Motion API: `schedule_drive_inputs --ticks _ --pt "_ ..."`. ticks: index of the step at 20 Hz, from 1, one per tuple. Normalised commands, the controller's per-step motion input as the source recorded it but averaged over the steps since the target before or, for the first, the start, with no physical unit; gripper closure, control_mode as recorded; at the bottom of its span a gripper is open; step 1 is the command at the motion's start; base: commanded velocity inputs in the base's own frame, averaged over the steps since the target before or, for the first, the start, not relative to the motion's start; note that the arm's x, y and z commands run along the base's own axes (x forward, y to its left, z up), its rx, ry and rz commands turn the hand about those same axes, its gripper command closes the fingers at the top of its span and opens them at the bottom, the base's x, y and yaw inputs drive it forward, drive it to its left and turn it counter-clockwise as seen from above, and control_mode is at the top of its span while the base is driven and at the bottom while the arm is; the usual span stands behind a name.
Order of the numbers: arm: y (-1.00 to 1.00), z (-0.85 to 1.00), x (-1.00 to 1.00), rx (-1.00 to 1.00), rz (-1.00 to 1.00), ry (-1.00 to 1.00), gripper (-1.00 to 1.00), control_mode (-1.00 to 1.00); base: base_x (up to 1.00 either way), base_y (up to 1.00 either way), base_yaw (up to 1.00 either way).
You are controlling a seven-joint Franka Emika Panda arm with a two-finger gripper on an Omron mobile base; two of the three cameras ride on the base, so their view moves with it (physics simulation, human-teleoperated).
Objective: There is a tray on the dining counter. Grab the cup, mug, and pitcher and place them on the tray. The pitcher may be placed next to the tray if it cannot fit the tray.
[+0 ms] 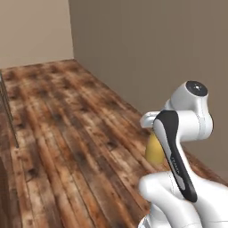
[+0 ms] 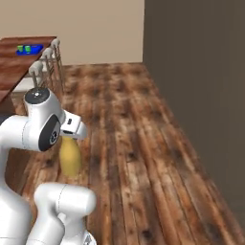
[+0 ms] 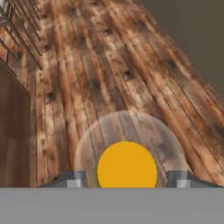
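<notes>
Pitcher (image 3: 127, 164), mustard-yellow, carried by the claw (image 3: 127, 179) above the wooden plank floor (image 1: 67, 133). Seen from the hand camera, the pitcher appears from above as a yellow disc ringed by a pale translucent rim, with one dark fingertip (image 3: 72, 178) on either side of it; the claw is closed on the pitcher, its fingers spread wide by the round body. From the left base camera, part of the pitcher body (image 1: 155, 149) shows behind the white arm (image 1: 182, 133), hanging clear of the floor. From the right base camera, the pitcher (image 2: 70, 158) hangs below the arm's wrist, again off the floor.

Blue tray (image 2: 29, 50) lies on the reddish-brown dining desk (image 2: 14, 62), well apart from the pitcher, toward the far wall. Two small green items (image 2: 27, 48) sit on the tray; they are too small to tell the cup from the mug. Pale stools (image 2: 48, 55) stand in a row along the desk edge nearest the pitcher. Dark grey wall (image 2: 201, 72) bounds the floor on the side of the pitcher opposite the desk.
</notes>
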Motion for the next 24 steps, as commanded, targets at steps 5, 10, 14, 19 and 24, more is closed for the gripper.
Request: schedule_drive_inputs --ticks 5,10,14,19,24 --pt "0.00 0.00 0.00 0.00 0.00 0.00 1.00 1.00 1.00 -0.11 0.53" --pt "0.00 0.00 0.00 0.00 0.00 0.00 1.00 1.00 1.00 -0.33 0.39" --pt "0.00 0.00 0.00 0.00 0.00 0.00 1.00 1.00 1.00 -0.58 0.31" --pt "0.00 0.00 0.00 0.00 0.00 0.00 1.00 1.00 1.00 -0.68 0.27" --pt "0.00 0.00 0.00 0.00 0.00 0.00 1.00 1.00 1.00 -0.81 0.17"
